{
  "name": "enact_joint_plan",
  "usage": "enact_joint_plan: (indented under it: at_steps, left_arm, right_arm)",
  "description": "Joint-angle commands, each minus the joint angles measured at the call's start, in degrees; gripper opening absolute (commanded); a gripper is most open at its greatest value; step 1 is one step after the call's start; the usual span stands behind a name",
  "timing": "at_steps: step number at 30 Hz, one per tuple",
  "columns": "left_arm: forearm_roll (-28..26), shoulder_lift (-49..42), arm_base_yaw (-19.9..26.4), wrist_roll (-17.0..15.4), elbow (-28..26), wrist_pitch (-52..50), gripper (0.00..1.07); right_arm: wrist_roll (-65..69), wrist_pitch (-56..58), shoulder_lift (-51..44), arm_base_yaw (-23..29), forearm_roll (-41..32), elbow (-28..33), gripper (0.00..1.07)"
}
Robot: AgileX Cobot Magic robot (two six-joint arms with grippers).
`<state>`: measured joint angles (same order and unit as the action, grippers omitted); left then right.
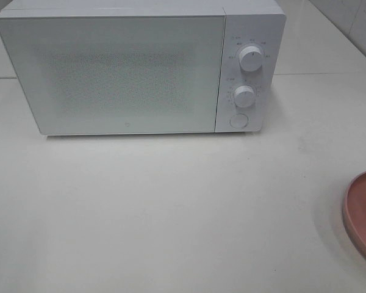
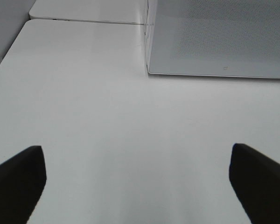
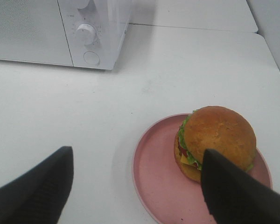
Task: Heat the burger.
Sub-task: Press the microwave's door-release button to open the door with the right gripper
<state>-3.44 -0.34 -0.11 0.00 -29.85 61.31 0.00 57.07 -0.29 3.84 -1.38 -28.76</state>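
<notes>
The burger (image 3: 217, 137), with its golden-brown bun, green lettuce, tomato and cheese, sits on a pink plate (image 3: 154, 172) at the table's right side. My right gripper (image 3: 137, 154) hovers open above the plate's near side. One of its dark fingers (image 3: 238, 196) overlaps the burger's edge in the right wrist view, and nothing is held. In the high view only the plate's rim (image 1: 357, 213) shows at the right border, and neither gripper appears. The white microwave (image 1: 110, 73) stands at the back with its door shut. My left gripper (image 2: 136, 154) is open over bare table.
The microwave's panel carries two knobs (image 1: 251, 58) (image 1: 244, 96) and a round button (image 1: 238, 120) on its right side. The left wrist view shows the microwave's front corner (image 2: 151, 70). A seam (image 1: 329, 74) runs across the white table behind.
</notes>
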Motion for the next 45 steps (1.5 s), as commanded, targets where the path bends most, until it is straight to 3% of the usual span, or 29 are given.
enact_joint_plan:
  at_steps: [1, 26, 45]
  left_arm:
    - [-0.52, -1.03, 0.17, 0.0, 0.11, 0.06, 1.0]
    - [-0.52, -1.03, 0.17, 0.0, 0.11, 0.06, 1.0]
    - [-0.52, -1.03, 0.17, 0.0, 0.11, 0.06, 1.0]
  right_arm:
    - [0.0, -0.11, -1.49, -0.29, 0.0, 0.17, 0.75]
    - [0.0, -0.06, -1.26, -0.29, 0.0, -0.06, 0.75]
    - [0.0, -11.86, 14.9, -0.29, -0.06, -1.95, 0.75]
